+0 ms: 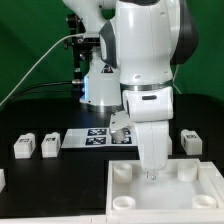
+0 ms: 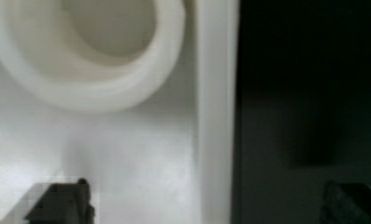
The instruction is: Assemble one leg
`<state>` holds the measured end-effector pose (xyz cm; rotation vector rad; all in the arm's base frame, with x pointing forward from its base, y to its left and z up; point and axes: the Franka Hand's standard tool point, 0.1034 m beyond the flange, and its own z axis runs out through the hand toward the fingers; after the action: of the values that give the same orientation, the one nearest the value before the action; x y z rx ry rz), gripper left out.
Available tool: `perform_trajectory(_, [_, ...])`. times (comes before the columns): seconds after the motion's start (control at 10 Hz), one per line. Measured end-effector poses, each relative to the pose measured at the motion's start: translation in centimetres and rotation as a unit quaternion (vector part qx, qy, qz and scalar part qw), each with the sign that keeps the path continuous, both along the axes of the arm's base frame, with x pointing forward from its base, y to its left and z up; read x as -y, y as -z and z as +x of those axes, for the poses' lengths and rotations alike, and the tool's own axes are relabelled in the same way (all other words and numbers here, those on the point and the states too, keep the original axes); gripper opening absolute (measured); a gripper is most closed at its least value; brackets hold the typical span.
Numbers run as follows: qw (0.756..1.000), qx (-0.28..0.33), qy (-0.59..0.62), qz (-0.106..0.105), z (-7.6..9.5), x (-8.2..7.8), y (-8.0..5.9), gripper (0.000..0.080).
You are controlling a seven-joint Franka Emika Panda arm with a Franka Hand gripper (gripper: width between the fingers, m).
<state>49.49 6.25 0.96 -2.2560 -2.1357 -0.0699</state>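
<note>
The tool (image 1: 152,175) hangs low over the big white panel (image 1: 170,196), close to a round corner hole (image 2: 93,50). Its two fingers (image 2: 57,205) are wide apart and hold nothing. One leg (image 1: 189,141) sits on the dark worktop (image 1: 30,115) past the tool, toward the exterior view's right. Another leg (image 1: 48,145) sits far off on the other side, with one more leg (image 1: 24,147) beside it.

Arm shell (image 1: 150,45) glossy wht plastic; panel (image 1: 165,195) & leg (image 1: 190,141) matt, smooth plastic.
</note>
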Motion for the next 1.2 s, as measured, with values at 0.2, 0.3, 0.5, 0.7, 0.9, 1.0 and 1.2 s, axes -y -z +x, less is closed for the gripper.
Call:
perform_trajectory(0.2, [1.000,0.007,0.026,-0.001,0.2,-0.2,-1.1,0.0648])
perform_trajectory(0.3, [0.998,0.013,0.064,-0.002,0.1,-0.6,-2.4,0.0648])
perform_trajectory(0.5, [0.994,0.023,0.110,-0.001,0.0,-1.8,-4.2,0.0648])
perform_trajectory(0.7, [0.968,0.020,0.250,0.012,-0.7,-4.5,-5.6,0.0648])
perform_trajectory(0.9, [0.932,0.008,0.361,0.021,-1.9,-7.6,-5.5,0.0648])
perform_trajectory(1.0, [0.905,0.003,0.424,0.028,-2.2,-8.9,-5.5,0.0648])
perform_trajectory(1.2, [0.852,-0.009,0.521,0.040,-2.4,-9.7,-5.3,0.0648])
